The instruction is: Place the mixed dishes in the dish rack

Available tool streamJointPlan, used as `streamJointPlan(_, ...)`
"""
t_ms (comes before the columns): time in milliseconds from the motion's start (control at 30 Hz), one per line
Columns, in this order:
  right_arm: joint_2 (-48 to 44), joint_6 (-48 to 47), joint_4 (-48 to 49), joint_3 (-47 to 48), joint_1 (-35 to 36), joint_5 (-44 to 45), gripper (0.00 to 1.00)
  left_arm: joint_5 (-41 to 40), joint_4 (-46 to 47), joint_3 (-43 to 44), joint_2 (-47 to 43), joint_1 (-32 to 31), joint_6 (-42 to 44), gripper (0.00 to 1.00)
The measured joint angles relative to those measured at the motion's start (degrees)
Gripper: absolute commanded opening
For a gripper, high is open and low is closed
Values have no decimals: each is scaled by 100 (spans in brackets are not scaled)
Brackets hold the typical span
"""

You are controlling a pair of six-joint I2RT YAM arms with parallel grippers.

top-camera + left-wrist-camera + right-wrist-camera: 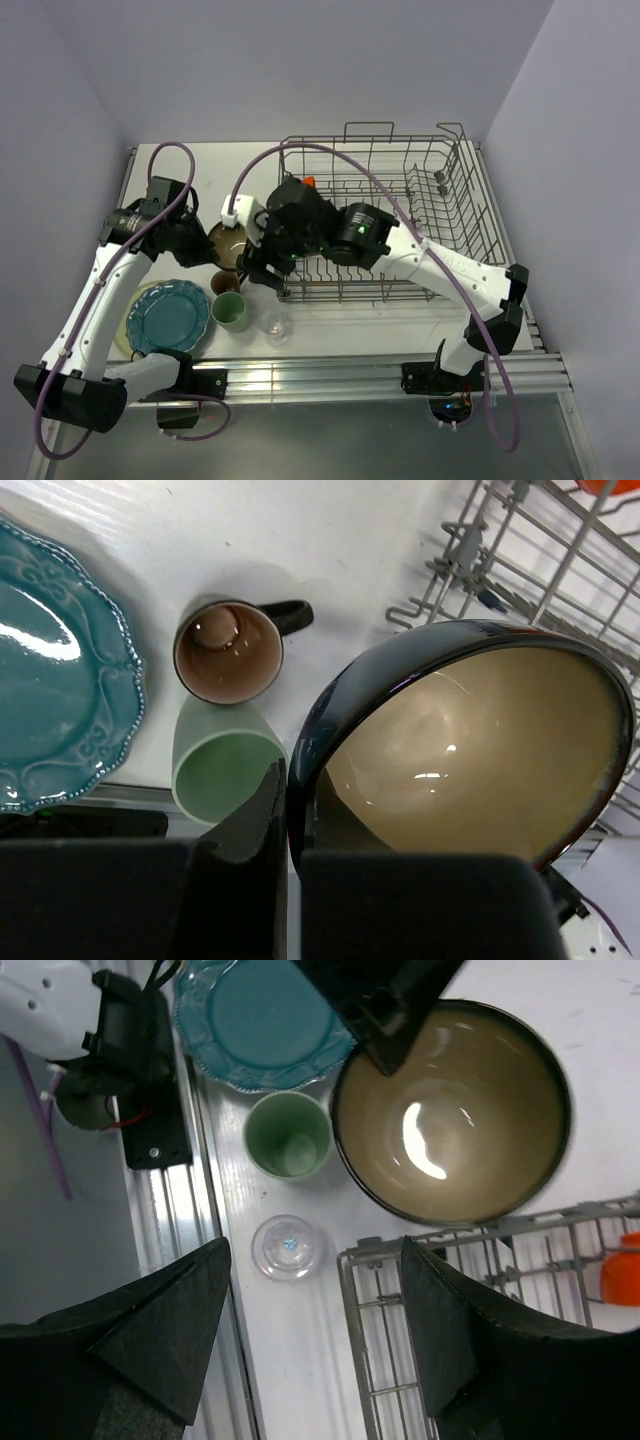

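Note:
My left gripper (pixel 207 246) is shut on the rim of the blue bowl with cream inside (pixel 229 244), holding it tilted just left of the dish rack (pixel 400 215). In the left wrist view the fingers (pixel 262 820) pinch the bowl's (pixel 480 750) rim. My right gripper (pixel 258 266) is open and empty above the rack's near left corner (pixel 400 1260). The clear glass (pixel 288 1247) stands below it. The orange bowl (pixel 309 182) sits in the rack. The pale green mug (pixel 230 311), dark brown mug (pixel 225 284) and teal plate (pixel 167 317) on the cream plate (pixel 124 338) are on the table.
The rack fills the right half of the table, with upright tines and raised handles. White walls close in at the left, back and right. A ribbed metal rail (pixel 330 375) runs along the near edge. The arms' cables arc over the middle.

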Motion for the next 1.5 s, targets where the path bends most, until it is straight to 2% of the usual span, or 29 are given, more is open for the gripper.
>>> streamJointPlan(433,717,-264,-61,4,568,166,75,92,-216,0,-173,-494,-234,0)
streamJointPlan(767,1001,-334,-48,-44,774,686,73,166,-271,0,-352,-824,-448,0)
streamJointPlan(833,1043,-352,-42,-50,815,855,68,181,-289,0,-411,-855,-468,0)
streamJointPlan(867,1051,-352,-33,-57,826,911,58,188,-302,2,-442,-870,-472,0)
streamJointPlan(967,1069,-374,61,-129,841,1141,42,245,-415,2,-492,-890,-468,0)
streamJointPlan(1033,1069,-376,133,-173,846,1270,41,275,-490,4,-492,-894,-468,0)
streamJointPlan(1133,1069,-369,256,-247,859,1342,32,260,-498,11,-490,-887,-446,0)
streamJointPlan(1167,1069,-376,269,-267,866,1362,23,269,-498,24,-490,-883,-433,0)
streamJointPlan(1233,1067,-442,269,-284,911,1338,12,382,-485,79,-487,-868,-339,0)
streamJointPlan(1267,1062,-542,275,-286,935,1333,0,424,-468,103,-487,-852,-254,0)
streamJointPlan(1467,1104,-756,273,-293,1108,1624,0,345,-549,133,-382,-931,-17,1)
streamJointPlan(1500,1115,-756,280,-293,1108,1681,0,345,-520,133,-367,-931,2,11)
